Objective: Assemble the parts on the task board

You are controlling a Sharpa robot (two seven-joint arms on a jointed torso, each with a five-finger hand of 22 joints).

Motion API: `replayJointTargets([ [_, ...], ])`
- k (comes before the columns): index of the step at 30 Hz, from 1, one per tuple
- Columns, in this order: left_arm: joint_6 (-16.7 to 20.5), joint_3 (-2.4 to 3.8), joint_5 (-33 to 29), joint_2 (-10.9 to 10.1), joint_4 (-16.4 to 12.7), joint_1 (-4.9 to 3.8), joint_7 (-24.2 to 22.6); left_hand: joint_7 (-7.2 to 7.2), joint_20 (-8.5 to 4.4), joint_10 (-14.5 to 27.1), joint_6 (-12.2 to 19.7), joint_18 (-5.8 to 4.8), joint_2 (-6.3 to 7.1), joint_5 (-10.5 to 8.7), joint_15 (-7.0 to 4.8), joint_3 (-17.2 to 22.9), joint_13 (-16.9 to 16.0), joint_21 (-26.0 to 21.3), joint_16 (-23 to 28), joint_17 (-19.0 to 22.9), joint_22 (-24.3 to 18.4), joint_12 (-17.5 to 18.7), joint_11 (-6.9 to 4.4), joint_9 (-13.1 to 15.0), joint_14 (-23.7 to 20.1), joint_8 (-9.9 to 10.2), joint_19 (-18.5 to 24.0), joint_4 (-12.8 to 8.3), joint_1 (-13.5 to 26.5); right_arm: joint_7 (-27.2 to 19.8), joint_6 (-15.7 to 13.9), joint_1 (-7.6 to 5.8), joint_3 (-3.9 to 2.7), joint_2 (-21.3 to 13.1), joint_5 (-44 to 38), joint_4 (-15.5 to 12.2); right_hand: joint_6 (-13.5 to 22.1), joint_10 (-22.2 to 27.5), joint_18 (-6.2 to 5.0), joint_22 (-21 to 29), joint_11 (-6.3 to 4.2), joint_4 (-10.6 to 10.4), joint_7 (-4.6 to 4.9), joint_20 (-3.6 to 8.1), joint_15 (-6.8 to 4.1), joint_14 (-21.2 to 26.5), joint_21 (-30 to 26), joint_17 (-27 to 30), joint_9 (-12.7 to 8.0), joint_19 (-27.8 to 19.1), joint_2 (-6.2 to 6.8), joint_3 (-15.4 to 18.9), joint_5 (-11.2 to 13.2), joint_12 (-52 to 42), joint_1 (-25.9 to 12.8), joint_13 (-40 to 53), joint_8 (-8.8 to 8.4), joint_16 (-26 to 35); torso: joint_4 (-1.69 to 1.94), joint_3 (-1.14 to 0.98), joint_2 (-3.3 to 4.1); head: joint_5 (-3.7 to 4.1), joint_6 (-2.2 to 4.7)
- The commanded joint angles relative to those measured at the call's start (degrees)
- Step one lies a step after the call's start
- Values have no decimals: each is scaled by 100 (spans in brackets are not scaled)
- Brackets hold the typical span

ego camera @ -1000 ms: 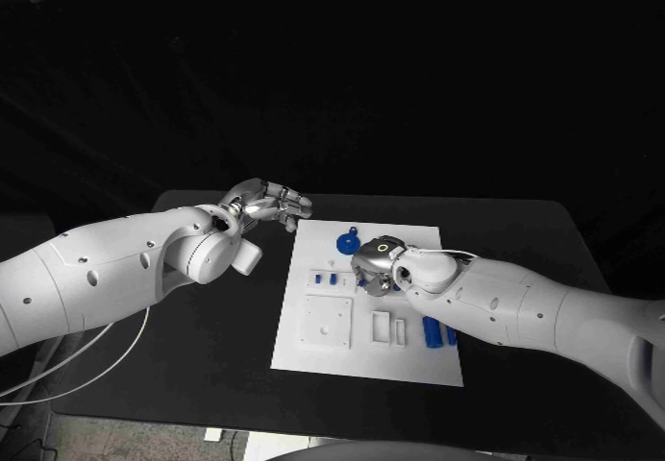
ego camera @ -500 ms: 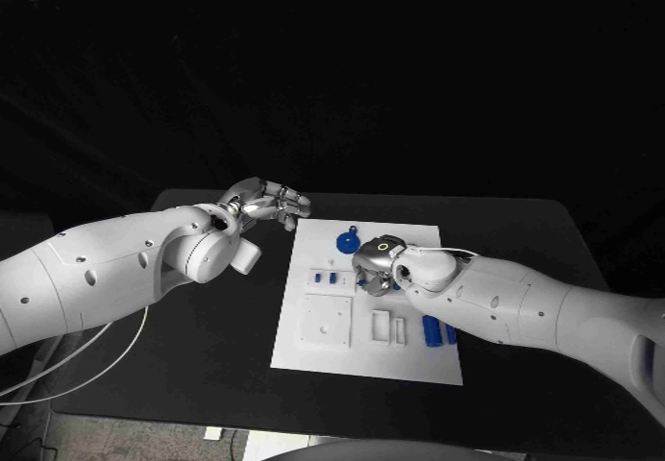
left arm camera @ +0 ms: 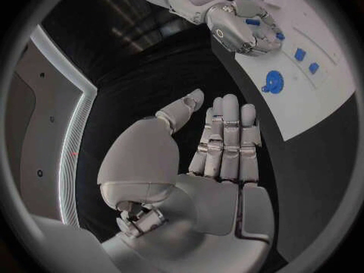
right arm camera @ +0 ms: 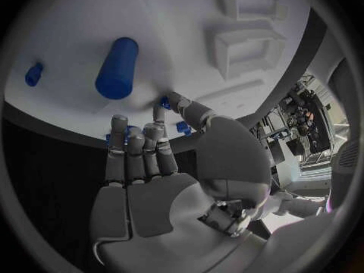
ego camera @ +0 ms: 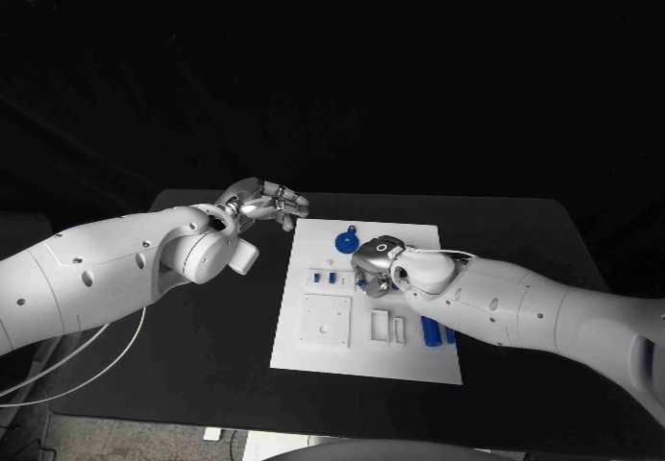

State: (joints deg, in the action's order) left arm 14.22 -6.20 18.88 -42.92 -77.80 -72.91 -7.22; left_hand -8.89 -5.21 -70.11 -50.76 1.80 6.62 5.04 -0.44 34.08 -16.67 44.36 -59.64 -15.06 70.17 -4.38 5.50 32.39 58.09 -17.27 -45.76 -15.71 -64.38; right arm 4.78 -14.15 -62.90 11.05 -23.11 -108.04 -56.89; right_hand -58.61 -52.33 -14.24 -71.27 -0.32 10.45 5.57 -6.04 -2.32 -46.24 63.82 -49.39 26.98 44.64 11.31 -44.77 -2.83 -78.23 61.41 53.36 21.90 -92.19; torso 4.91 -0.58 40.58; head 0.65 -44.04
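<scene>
The parts [ego camera: 323,278] are small blue pieces lying on the white task board [ego camera: 326,351] in the middle of the black bench [ego camera: 208,346]. Our right hand [ego camera: 374,261] hangs over the board's centre, fingers curled down onto blue pieces; whether it pinches one we cannot tell. Our left hand [ego camera: 266,203] hovers spread beside the board's far corner, holding nothing. We judge the parts light, stiff and smooth: best pinched at the sides.
</scene>
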Motion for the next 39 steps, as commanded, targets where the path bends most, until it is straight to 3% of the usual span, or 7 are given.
replayJointTargets([
  [1,-20,4,34,-8,-15,-7,-33,-1,-66,35,54,63,-20,-14,21,17,-6,-39,29,-7,7,17,20,8,15,30,3,19,-25,182,88,49,32,-57,-137,7,-62,-38,-76,10,-13,-45,-9,19,-1,-44,22,10,9,21,6,-110,-6,-3,20,-8,-28,-17,0,3,-3,4,-2],
  [14,-20,3,35,-23,-11,-7,-29,-7,-67,34,65,64,-17,-19,17,12,-9,-38,20,-21,14,15,19,8,32,34,-6,22,-22,371,-395,-46,21,-259,-123,-379,-171,-156,-76,25,-47,-151,-41,42,-12,-146,65,17,22,121,139,-314,-49,6,-122,-31,-32,-23,-8,5,-3,22,18],
  [19,-22,3,46,-27,-5,-7,35,-11,-74,35,74,67,-6,-27,9,-3,-13,-30,-9,-51,29,15,15,8,69,38,-29,31,-10,425,-548,-96,-12,-367,-80,-600,-197,-187,-76,32,-53,-180,-46,53,-19,-176,73,19,25,150,181,-349,-59,9,-152,-36,-33,-21,2,0,-5,39,34],
  [24,-51,2,87,-30,8,-7,278,-16,-108,3,87,90,30,-48,-28,-62,-29,6,-98,-134,66,-1,-12,7,172,44,-126,94,75,516,-687,-121,-143,-517,-13,-849,-214,-213,-76,39,-57,-209,-49,63,-26,-202,79,22,27,174,231,-373,-67,15,-178,-41,-37,-16,0,-3,-6,48,42],
  [33,-298,-1,407,8,36,-7,1193,7,-232,-81,42,194,144,-157,-143,-262,-49,194,-479,-399,177,-4,-104,-3,532,34,-526,327,383,713,-809,-166,-345,-852,152,-1365,-227,-236,-76,49,-62,-218,-52,79,-36,-227,81,27,28,196,295,-411,-55,27,-159,-47,-46,-4,-19,-4,-23,63,105],
  [39,-14,-12,273,164,126,-6,1518,-67,-245,24,228,252,201,-191,-141,-458,-2,205,-531,-450,186,69,-92,-85,626,152,-634,367,562,836,-815,-178,-537,-990,515,-1639,-232,-243,-76,54,-62,-235,-52,85,-41,-236,81,29,29,205,313,-429,-39,32,-150,-50,-50,2,-55,-23,-75,49,135],
])
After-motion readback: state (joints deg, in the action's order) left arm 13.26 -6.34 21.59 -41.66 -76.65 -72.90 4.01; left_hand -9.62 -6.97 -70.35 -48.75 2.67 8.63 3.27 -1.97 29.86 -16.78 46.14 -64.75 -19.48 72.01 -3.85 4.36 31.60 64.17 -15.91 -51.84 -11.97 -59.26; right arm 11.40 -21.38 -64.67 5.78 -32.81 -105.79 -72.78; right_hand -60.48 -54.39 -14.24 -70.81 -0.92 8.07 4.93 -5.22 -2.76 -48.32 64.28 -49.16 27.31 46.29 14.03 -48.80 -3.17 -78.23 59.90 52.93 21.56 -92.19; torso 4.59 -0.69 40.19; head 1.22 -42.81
